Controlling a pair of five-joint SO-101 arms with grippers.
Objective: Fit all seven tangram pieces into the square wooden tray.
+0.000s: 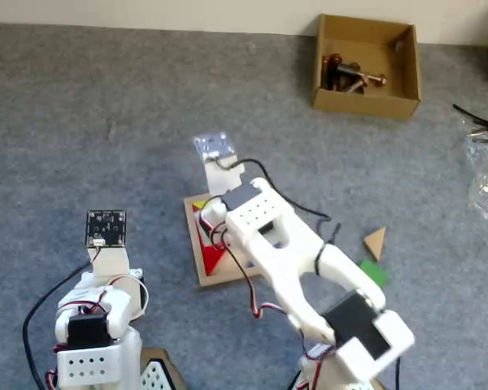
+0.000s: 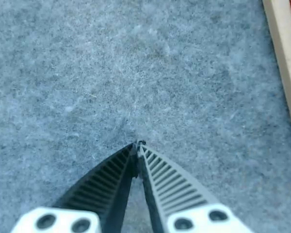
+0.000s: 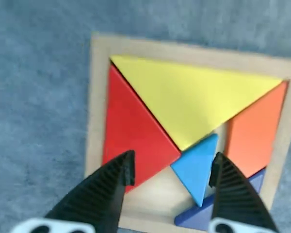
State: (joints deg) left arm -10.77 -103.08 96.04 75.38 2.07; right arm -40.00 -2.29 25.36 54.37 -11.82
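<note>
Right gripper (image 3: 173, 162): fingers spread, empty, over blue triangle (image 3: 196, 170) in tray (image 3: 99, 97), likely seating it. Left gripper (image 2: 137, 144): clenched, idle left of tray. Tan triangle (image 1: 376, 241), green piece (image 1: 372, 272): right, unplaced.

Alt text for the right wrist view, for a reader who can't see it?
The right gripper is open above the square wooden tray, its fingers either side of a small light blue triangle. A large yellow triangle, a large red triangle, an orange piece and a dark blue piece also lie in it.
</note>
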